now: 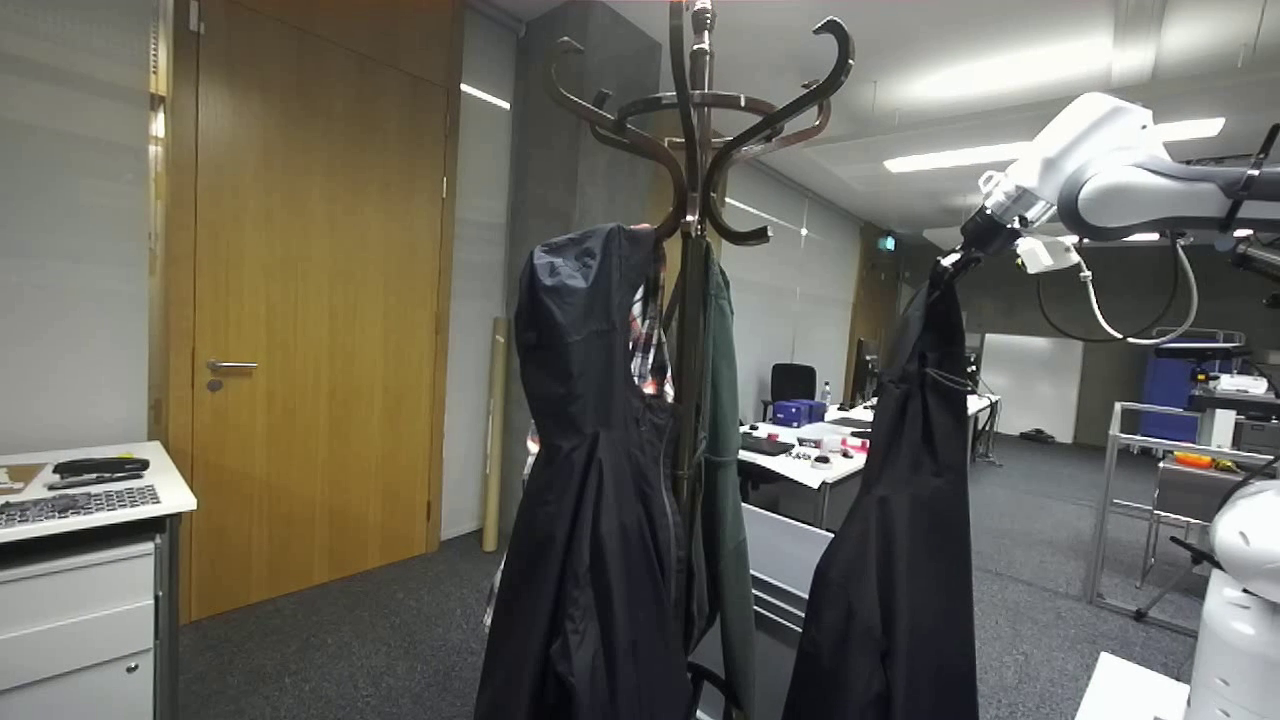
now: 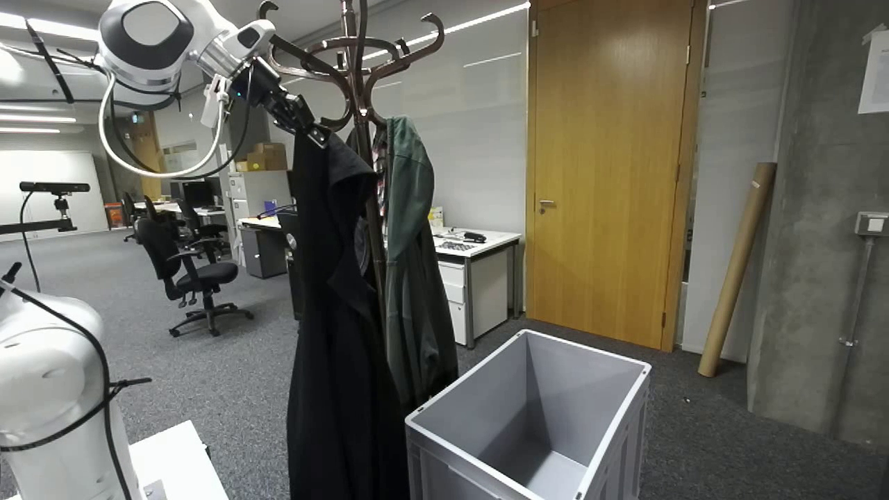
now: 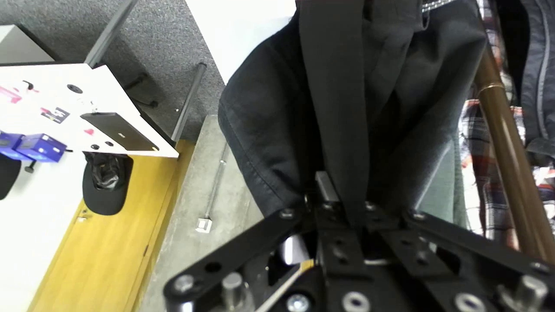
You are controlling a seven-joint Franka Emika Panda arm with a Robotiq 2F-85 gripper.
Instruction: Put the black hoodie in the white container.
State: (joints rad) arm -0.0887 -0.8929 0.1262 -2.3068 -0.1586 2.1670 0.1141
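The black hoodie (image 1: pixel 905 520) is a long limp black garment. It hangs from my gripper (image 1: pixel 955 262), apart from the coat rack in this exterior view. In an exterior view my gripper (image 2: pixel 316 133) pinches the top of the hoodie (image 2: pixel 333 333), which hangs in front of the rack, left of the white container (image 2: pixel 580 389). The container is an open bin with its visible floor bare. Part of it (image 1: pixel 785 550) shows behind the garments. In the wrist view my gripper (image 3: pixel 348 200) is shut on a fold of the hoodie (image 3: pixel 334 95); the fabric hides part of the fingertips.
The brown coat rack (image 1: pixel 693 330) has curved hooks at the top. It bears a black hooded jacket (image 1: pixel 600 500), a green garment (image 2: pixel 408 201) and a plaid shirt (image 3: pixel 472 164). A white drawer cabinet (image 1: pixel 75 620) stands by the door (image 1: pixel 320 300).
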